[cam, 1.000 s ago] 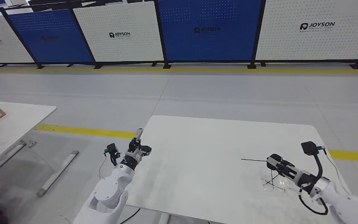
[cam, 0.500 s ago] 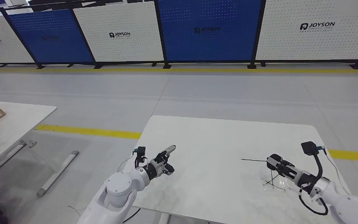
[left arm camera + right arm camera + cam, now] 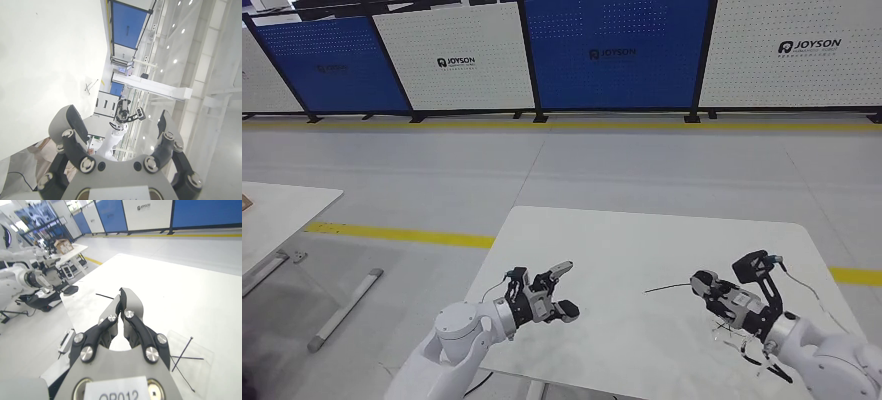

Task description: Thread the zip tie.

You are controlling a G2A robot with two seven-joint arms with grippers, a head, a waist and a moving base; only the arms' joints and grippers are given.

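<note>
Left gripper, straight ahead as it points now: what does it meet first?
Nothing close. The open left gripper points across the table toward the right gripper, which is shut on a zip tie. The tie's free end juts toward it, so probably the tie first, though depth is hard to judge.

A dark logo mark with a short word in capitals beside it stands near the top of the white pegboard panel [image 3: 809, 70] at the far right of the top view. The same marking stands on the white panel [image 3: 457, 80] further left. The blue panel [image 3: 612, 75] between them carries it in a darker tone (legible, though faint). It appears again on a white panel [image 3: 147, 217] in the right wrist view. A white label [image 3: 117, 389] on the back of the right end effector [image 3: 121, 291] bears dark letters followed by digits, partly cut by the frame's edge. Too little shows of the white label [image 3: 118, 193] behind the left end effector [image 3: 118, 109] to read it.
</note>
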